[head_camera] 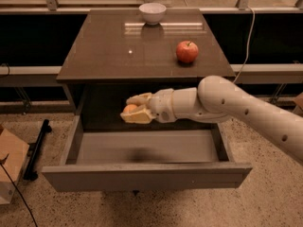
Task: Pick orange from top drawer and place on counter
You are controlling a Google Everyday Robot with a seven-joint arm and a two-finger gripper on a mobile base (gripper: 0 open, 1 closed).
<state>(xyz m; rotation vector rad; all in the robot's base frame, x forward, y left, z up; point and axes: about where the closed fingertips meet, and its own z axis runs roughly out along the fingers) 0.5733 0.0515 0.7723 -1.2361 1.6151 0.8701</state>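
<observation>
The top drawer (142,176) is pulled open below the counter (109,51), and its grey floor is bare. My gripper (135,109) hangs above the drawer's back left part, just below the counter's front edge. It is shut on the orange (129,109), which shows between the pale fingers (138,117). The white arm reaches in from the right.
A red apple (187,51) sits on the counter's right side. A white bowl (152,13) stands at the counter's back edge. A cardboard box (10,164) and a black stand (37,148) are on the floor at the left.
</observation>
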